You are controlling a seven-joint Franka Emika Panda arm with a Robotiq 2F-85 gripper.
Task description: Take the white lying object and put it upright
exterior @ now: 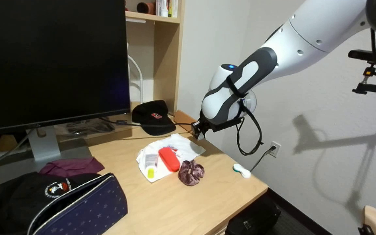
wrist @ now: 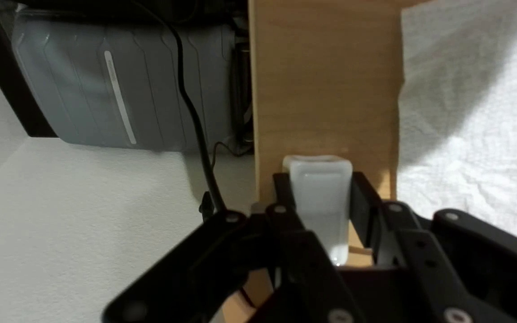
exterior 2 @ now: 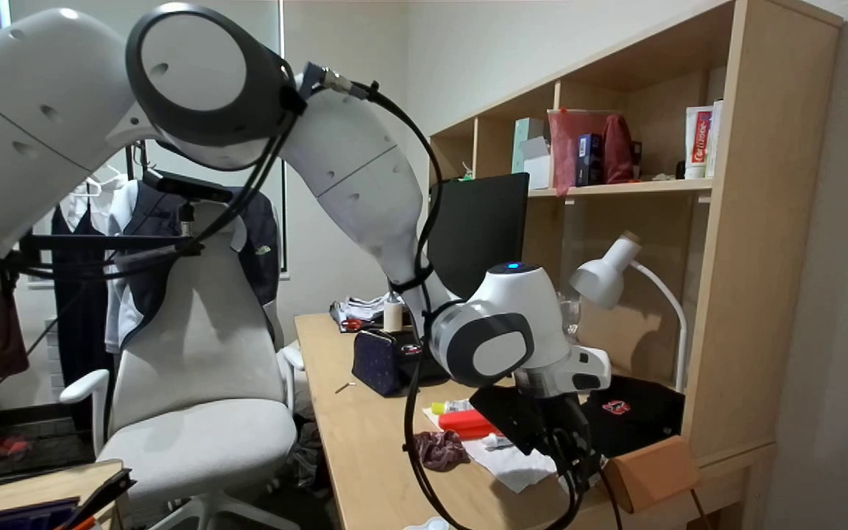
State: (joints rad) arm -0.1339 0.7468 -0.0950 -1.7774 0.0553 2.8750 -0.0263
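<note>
The white object point(wrist: 321, 202) is a smooth, rounded oblong block in the wrist view. My gripper point(wrist: 320, 181) has a black finger against each of its long sides and is shut on it. In an exterior view the gripper point(exterior: 197, 130) is low over the desk's far corner, beside the white cloth point(exterior: 188, 145). A small white part of the object point(exterior: 201, 135) shows under the fingers. In an exterior view the gripper point(exterior 2: 575, 460) hides most of it. I cannot tell whether the object touches the desk.
A red case point(exterior: 169, 159), a tube point(exterior: 151, 163), and a purple scrunchie point(exterior: 191, 173) lie on or beside the cloth. A black cap point(exterior: 155, 117) and an orange-brown box point(exterior 2: 652, 471) stand close to the gripper. A lens case point(exterior: 242, 170) lies near the desk's edge.
</note>
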